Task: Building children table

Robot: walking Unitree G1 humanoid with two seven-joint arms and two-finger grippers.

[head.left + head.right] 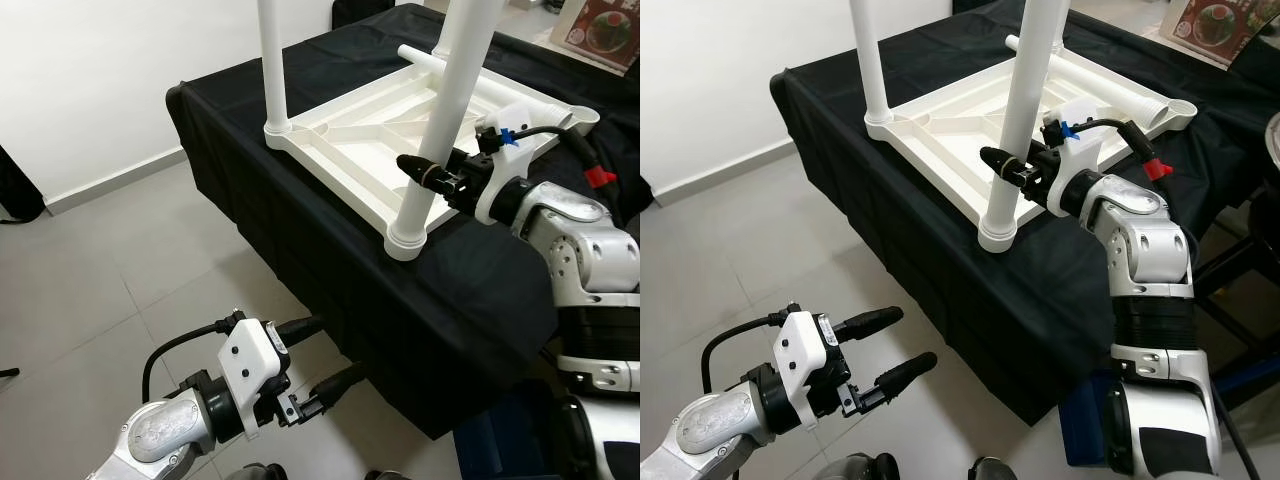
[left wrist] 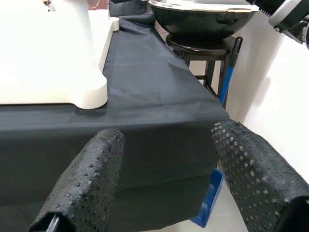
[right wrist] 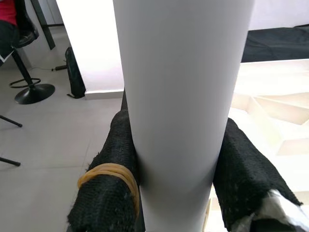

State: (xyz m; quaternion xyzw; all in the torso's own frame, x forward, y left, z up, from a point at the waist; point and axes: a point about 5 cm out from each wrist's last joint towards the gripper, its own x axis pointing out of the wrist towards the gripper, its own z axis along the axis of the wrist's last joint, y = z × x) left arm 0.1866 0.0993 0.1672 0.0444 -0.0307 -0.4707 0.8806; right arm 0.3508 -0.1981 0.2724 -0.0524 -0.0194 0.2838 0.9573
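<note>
A white plastic table top point(image 1: 350, 150) lies upside down on a black-covered table point(image 1: 300, 240). Three white legs stand upright in its corners: one at the near corner point(image 1: 450, 90), one at the left corner point(image 1: 272, 60) and one at the far corner. Another white leg point(image 1: 520, 95) lies loose along the far edge. My right gripper point(image 1: 425, 170) is shut on the near upright leg, a little above its socket; the right wrist view has the leg point(image 3: 178, 96) between both black fingers point(image 3: 111, 159). My left gripper point(image 1: 340, 348) hangs open and holds nothing, a little above table height in front of the table.
Grey tiled floor point(image 1: 90, 290) and a white wall lie to the left. A blue box point(image 1: 500, 440) sits under the table by my right side. A black bowl on a dark stool point(image 2: 203, 19) stands beyond the table's end. An office chair base point(image 3: 31, 92) stands on the floor.
</note>
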